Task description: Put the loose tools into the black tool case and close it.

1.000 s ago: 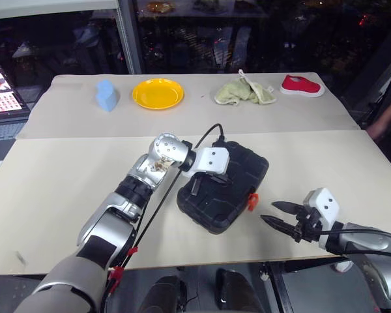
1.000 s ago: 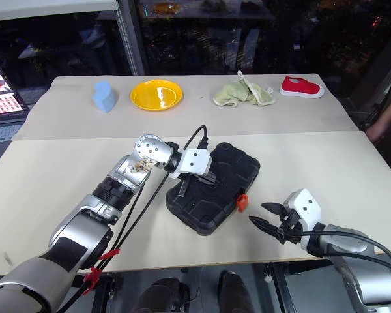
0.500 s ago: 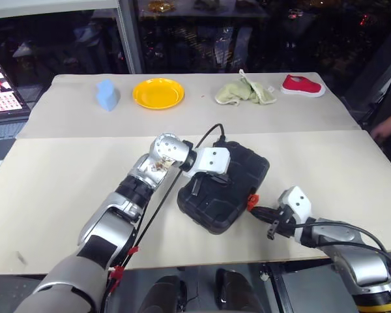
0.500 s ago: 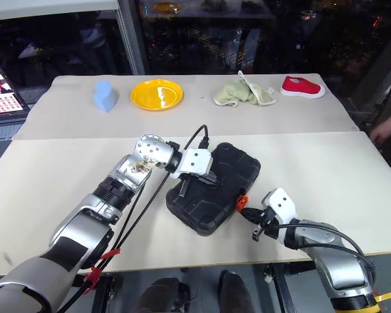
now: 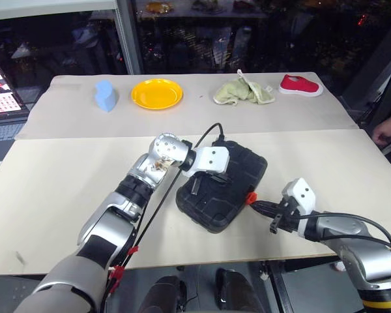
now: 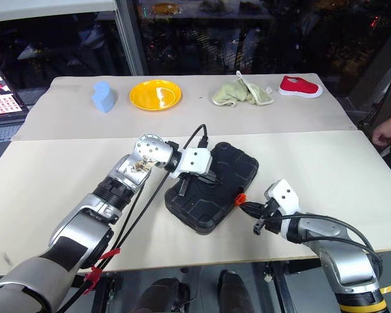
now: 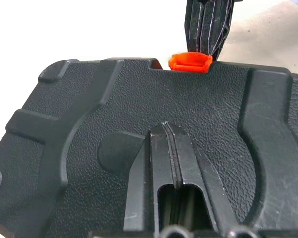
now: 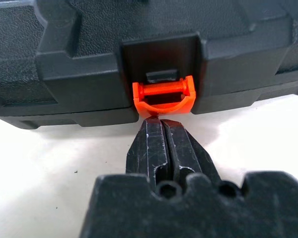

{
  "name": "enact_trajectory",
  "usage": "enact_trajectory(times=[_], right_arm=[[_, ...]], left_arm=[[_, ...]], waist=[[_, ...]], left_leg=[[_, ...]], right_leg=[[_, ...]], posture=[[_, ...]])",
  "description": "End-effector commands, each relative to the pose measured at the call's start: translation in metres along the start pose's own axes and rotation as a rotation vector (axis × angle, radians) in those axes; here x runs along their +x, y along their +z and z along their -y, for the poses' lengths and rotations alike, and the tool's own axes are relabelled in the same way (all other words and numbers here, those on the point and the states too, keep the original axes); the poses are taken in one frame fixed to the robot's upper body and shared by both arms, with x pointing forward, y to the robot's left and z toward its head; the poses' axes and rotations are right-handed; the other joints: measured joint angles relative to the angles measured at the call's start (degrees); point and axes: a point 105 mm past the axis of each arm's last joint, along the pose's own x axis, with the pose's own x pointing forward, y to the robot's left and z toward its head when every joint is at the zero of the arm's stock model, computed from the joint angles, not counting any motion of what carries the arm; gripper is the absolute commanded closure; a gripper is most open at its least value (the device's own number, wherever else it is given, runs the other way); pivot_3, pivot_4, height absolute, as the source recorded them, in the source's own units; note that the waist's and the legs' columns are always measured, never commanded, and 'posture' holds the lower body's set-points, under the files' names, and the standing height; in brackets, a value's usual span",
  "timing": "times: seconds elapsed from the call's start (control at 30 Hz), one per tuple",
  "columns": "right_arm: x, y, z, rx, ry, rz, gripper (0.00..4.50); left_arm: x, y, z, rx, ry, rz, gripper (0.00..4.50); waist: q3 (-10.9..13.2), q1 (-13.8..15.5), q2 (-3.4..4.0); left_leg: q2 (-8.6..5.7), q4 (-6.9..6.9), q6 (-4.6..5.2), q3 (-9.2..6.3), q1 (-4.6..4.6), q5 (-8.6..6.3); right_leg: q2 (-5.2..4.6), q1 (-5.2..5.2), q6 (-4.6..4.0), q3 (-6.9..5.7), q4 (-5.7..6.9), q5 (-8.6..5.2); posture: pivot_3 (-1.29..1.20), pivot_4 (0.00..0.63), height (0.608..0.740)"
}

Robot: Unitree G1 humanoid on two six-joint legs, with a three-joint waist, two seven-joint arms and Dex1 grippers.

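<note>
Your tool case [image 5: 223,186] lies closed mid-table — left gripper [image 7: 170,148], fingers pressed together, rests on its lid; right gripper [image 8: 163,130], fingers together too, touches the orange latch [image 8: 164,96].

I am working in what looks like a robot test room in an office building at night. A wide table [image 5: 65,189] covered in beige sheets stands against dark floor-height windows [image 5: 260,32] with a metal frame. At twelve o'clock, along the far edge, sits an unrelated mix of props: a yellow plate [image 5: 157,94], a blue foam block [image 5: 105,95], a green cloth [image 5: 242,92], a red shoe [image 5: 300,85]. At ten o'clock a laptop [image 5: 1,98] stands open. At three o'clock a person's hand [image 5: 386,132] shows.
</note>
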Motion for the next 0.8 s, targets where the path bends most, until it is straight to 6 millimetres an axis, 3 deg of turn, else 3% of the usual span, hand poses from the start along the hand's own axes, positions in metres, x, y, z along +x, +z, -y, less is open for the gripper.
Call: enact_trajectory(times=[0.03,0.23,0.53,0.7,0.77,0.8], right_arm=[[-0.003,0.037,-0.007,-0.086,0.024,0.119,4.46],[0.000,0.033,-0.006,-0.088,0.024,0.099,4.46],[0.004,0.052,-0.006,-0.090,0.028,0.152,4.46],[0.010,0.045,-0.008,-0.102,0.032,0.126,4.46],[0.005,0.046,-0.004,-0.100,0.012,0.119,4.46],[-0.001,0.046,-0.001,-0.102,0.002,0.113,4.20]], left_arm=[[0.009,-0.017,0.012,-0.034,-0.058,-0.068,4.50],[0.010,-0.018,0.013,-0.033,-0.060,-0.071,4.50],[0.011,-0.020,0.015,-0.025,-0.068,-0.077,4.50],[0.012,-0.020,0.015,-0.019,-0.067,-0.074,4.50],[0.008,-0.019,0.015,-0.053,-0.063,-0.057,4.50],[0.004,-0.019,0.015,-0.096,-0.062,-0.041,4.50]], waist=[[0.0,0.0,0.00],[0.0,0.0,0.00],[0.0,-0.6,0.00],[0.0,-1.1,0.00],[0.0,-1.2,0.00],[0.0,-1.2,0.00]], left_leg=[[0.00,0.00,0.00,0.00,0.00,0.00],[0.00,0.00,-0.01,0.01,0.00,0.01],[0.03,0.00,-0.05,0.01,0.03,0.03],[0.05,0.00,-0.07,0.01,0.05,0.04],[0.05,0.00,-0.07,0.01,0.05,0.04],[0.05,0.00,-0.07,0.01,0.06,0.05]], right_leg=[[0.01,0.00,0.01,0.00,0.00,0.00],[0.02,0.00,-0.01,0.01,0.00,0.01],[0.05,0.01,0.11,0.04,0.01,-0.06],[0.06,0.02,0.10,0.06,0.02,-0.06],[0.05,0.02,0.10,0.06,0.02,-0.06],[0.05,0.03,0.10,0.06,0.02,-0.06]], posture=[[0.00,0.150,0.740],[0.00,0.150,0.740],[0.00,0.150,0.740],[0.00,0.150,0.740],[0.00,0.150,0.740],[0.00,0.150,0.740]])
